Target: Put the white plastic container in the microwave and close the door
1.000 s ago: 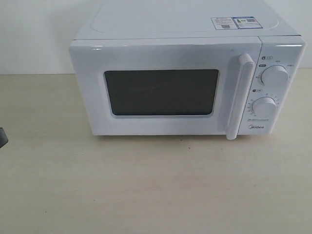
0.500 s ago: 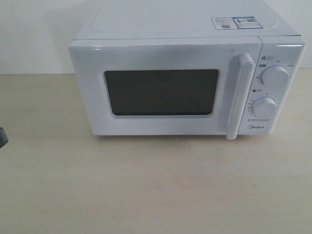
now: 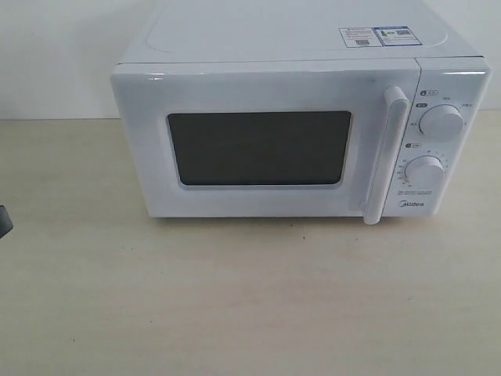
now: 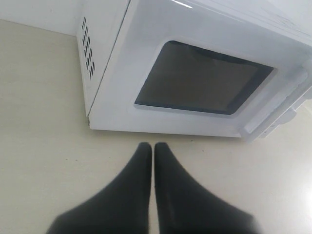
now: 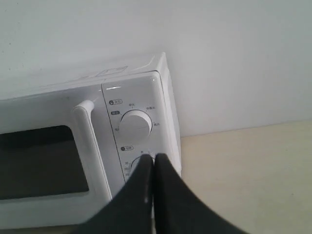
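Exterior view: the microwave (image 3: 301,117) fills the upper middle of the frame on a pale table (image 3: 235,305), its door (image 3: 262,145) closed; through the dark window I cannot tell what is inside.

Left wrist view: the left gripper (image 4: 152,148), bottom centre, is pressed together, empty.

Right wrist view: the right gripper (image 5: 153,160), bottom centre, is closed, empty, before the lower knob (image 5: 132,168).
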{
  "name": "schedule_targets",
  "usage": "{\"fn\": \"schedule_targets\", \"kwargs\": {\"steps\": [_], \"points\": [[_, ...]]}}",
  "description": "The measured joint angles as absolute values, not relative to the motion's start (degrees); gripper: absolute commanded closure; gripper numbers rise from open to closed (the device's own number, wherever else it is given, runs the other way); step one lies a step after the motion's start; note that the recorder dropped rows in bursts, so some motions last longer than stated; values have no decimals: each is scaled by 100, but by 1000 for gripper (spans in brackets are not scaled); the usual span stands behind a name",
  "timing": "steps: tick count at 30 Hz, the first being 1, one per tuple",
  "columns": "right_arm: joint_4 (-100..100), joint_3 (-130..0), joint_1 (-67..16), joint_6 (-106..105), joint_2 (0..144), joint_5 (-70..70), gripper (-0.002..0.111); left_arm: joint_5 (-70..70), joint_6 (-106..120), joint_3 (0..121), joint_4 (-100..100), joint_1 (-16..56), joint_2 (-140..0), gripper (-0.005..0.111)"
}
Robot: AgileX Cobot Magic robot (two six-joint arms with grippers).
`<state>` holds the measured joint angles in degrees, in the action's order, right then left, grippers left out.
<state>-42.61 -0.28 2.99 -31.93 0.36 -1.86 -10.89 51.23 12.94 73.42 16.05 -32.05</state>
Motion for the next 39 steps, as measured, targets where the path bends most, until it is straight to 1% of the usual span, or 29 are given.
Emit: {"fn": "schedule_targets", "kwargs": {"steps": [6,15,17,22,24,39], "points": [[-4221,-19,299,-3636,24,-343,109,-1089,5123,1294,7342,1605,-3205,102],[-4125,5,249,-3637,24,-798,109,-1089,5123,1294,7342,1605,-3205,102],[-3793,5,236,-3268,24,-810,109,-1089,5123,1294,7342,1605,-3205,102],[-1805,5,226,-1011,24,-880,109,-1089,5123,1294,7342,1605,-3205,102],[-1353,5,226,-539,24,-918,109,-1089,5123,1294,7342,1605,-3205,102],[-319,5,226,216,24,-1491,109,-1089,5123,1294,7342,1605,-3205,102]]}}
